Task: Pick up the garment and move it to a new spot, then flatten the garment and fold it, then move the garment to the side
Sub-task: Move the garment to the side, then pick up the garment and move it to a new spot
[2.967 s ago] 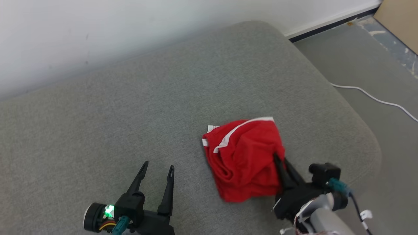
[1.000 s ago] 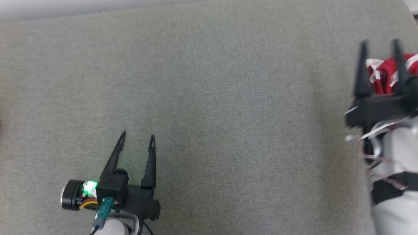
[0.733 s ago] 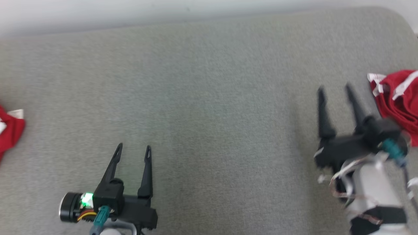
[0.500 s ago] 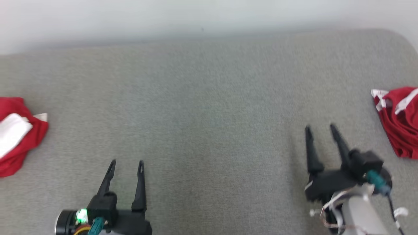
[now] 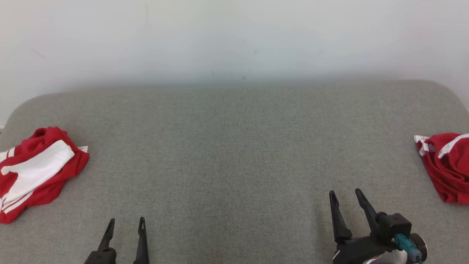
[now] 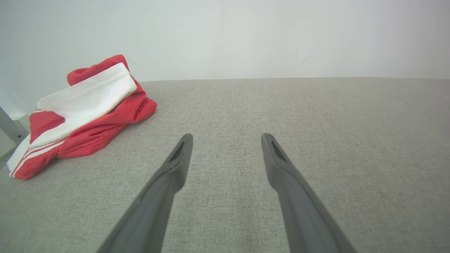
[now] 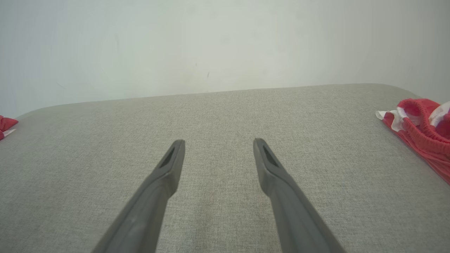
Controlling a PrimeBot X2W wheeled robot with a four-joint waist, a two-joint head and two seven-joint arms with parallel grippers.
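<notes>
A crumpled red garment with white panels [image 5: 34, 172] [image 6: 81, 112] lies at the far left of the grey cushion [image 5: 234, 146]. A folded red garment with white trim [image 5: 449, 165] [image 7: 420, 130] lies at the far right edge. My left gripper [image 5: 126, 222] [image 6: 225, 137] stands open at the bottom left, well right of the crumpled garment, with nothing between its fingers. My right gripper [image 5: 345, 192] [image 7: 217, 142] stands open at the bottom right, left of the folded garment and apart from it, also empty.
A pale wall [image 5: 234, 40] runs along the far edge of the cushion. The cushion's corners round off at the far left and far right. A strip of grey frame [image 6: 10, 126] shows beyond the left end in the left wrist view.
The head camera has swung left and tilted up, bringing the left garment and the wall into view. My right gripper has drawn back from the folded garment and risen a little.
</notes>
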